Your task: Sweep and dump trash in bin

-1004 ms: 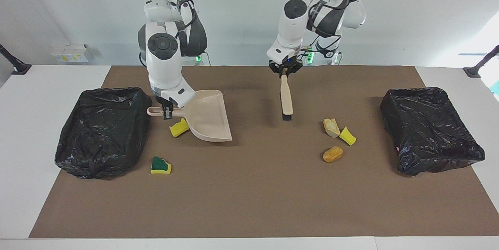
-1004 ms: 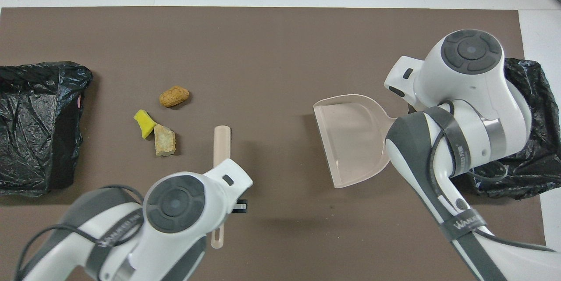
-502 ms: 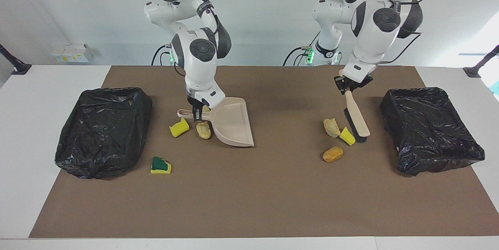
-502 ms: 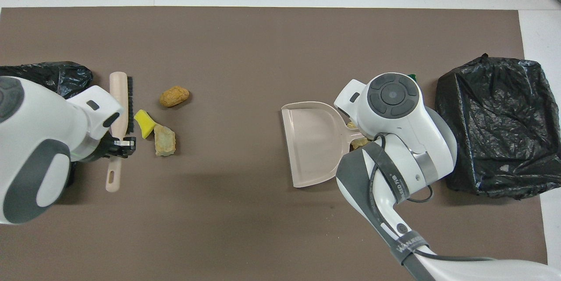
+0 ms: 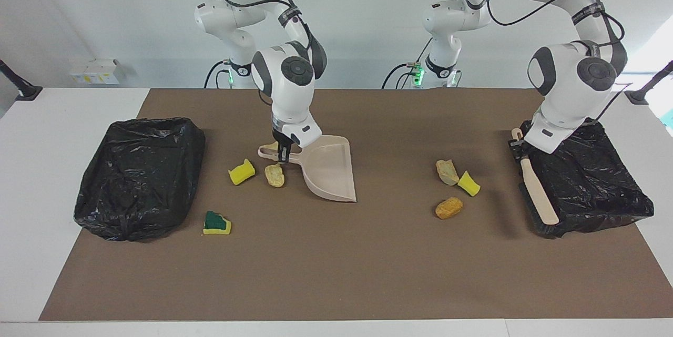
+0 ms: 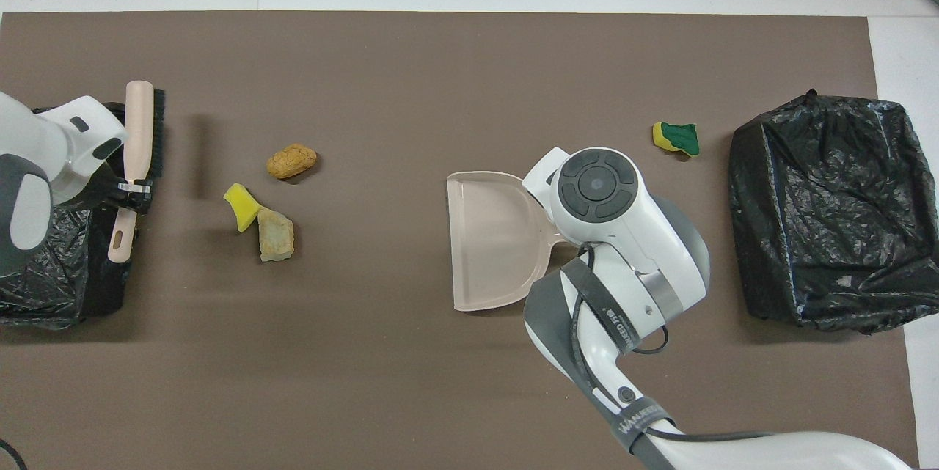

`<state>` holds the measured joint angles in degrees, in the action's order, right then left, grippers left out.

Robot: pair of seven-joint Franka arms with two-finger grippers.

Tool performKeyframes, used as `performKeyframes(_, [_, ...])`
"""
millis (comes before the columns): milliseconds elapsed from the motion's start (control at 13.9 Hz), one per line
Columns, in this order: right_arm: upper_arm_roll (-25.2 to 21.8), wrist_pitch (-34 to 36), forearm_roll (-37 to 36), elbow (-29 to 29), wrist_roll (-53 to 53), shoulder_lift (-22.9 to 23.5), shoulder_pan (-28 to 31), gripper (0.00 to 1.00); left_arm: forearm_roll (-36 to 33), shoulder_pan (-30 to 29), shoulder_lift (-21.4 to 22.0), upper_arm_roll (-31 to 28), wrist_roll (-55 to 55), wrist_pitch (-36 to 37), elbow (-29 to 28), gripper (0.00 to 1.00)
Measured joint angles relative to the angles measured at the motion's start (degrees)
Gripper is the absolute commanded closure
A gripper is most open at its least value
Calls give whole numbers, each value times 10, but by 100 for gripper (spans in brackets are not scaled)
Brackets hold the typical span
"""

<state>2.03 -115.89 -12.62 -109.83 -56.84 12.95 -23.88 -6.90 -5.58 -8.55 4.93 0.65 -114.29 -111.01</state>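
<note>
Now we see our left gripper (image 5: 518, 149) clamping the beige black-bristled brush (image 5: 536, 190) over the black-bagged bin (image 5: 604, 179); three sponge-and-lump trash bits (image 5: 453, 185) lie between it and the beige plastic dustpan (image 5: 328, 171), pinched by our right gripper (image 5: 283, 155).

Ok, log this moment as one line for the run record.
left gripper: holds beige brush with black bristles over black-lined bin | right gripper: holds beige plastic dustpan on brown mat | trash: unswept

A robotics lab: two white arms (image 5: 284, 71) bolted at a mat-covered table (image 5: 52, 169).
</note>
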Motion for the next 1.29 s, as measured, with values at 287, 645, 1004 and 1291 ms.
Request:
performKeyframes(287, [0,-2,0,0,8,6,-6,100,0,23,21,15,-18,-17,-95,100])
performKeyframes(645, [0,-2,0,0,8,6,-7,100,1,86,87,18,-101,-32,-186,100])
performKeyframes(1004, [0,-2,0,0,12,6,-8,100,78,187,119,20,-211,-34,-224,100])
performKeyframes(1291, [0,-2,0,0,13,6,-8,100,144,253,120,20,-270,-57,-226,100])
